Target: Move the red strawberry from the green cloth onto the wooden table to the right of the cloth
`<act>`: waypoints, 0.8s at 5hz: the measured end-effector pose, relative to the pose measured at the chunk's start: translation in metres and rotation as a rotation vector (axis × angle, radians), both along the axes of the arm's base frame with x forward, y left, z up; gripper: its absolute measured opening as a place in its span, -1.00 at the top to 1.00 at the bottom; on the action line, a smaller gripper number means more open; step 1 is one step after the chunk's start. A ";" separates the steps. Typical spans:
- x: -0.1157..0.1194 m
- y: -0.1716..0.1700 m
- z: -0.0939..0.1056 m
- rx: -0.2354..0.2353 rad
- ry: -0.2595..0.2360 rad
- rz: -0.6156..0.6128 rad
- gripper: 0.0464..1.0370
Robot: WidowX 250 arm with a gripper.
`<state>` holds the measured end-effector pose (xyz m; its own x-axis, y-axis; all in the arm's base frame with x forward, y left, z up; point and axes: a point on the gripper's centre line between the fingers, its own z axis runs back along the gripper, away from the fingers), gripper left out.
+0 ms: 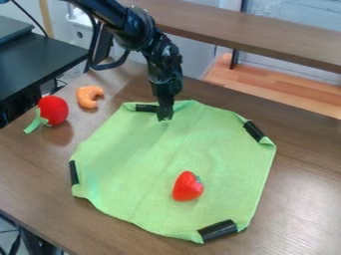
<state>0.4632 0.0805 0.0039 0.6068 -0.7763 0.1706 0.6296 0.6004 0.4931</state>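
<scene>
The black gripper [164,117] hangs over the upper edge of a green cloth [140,169], close to the black strip at that edge; whether it touches the cloth I cannot tell. A red strawberry [188,186] lies on the cloth, right of its middle and toward the lower part. Left of the gripper, off the cloth, an orange shrimp-shaped toy [88,96] rests on the brown table [306,184]. Farther left lies a round red toy [53,110] with a green strip at its lower left.
Black strips hold the cloth at several places, among them one at lower right [218,230] and one at upper right [254,130]. A black table [47,55] stands at the upper left. A brown shelf [246,31] crosses behind the table.
</scene>
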 end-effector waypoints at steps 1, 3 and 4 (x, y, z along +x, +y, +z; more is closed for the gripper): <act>-0.003 -0.001 -0.014 -0.007 0.029 0.000 -0.93; -0.005 -0.007 -0.009 -0.097 0.032 0.007 -0.93; -0.003 -0.010 0.004 -0.128 0.010 0.011 -0.93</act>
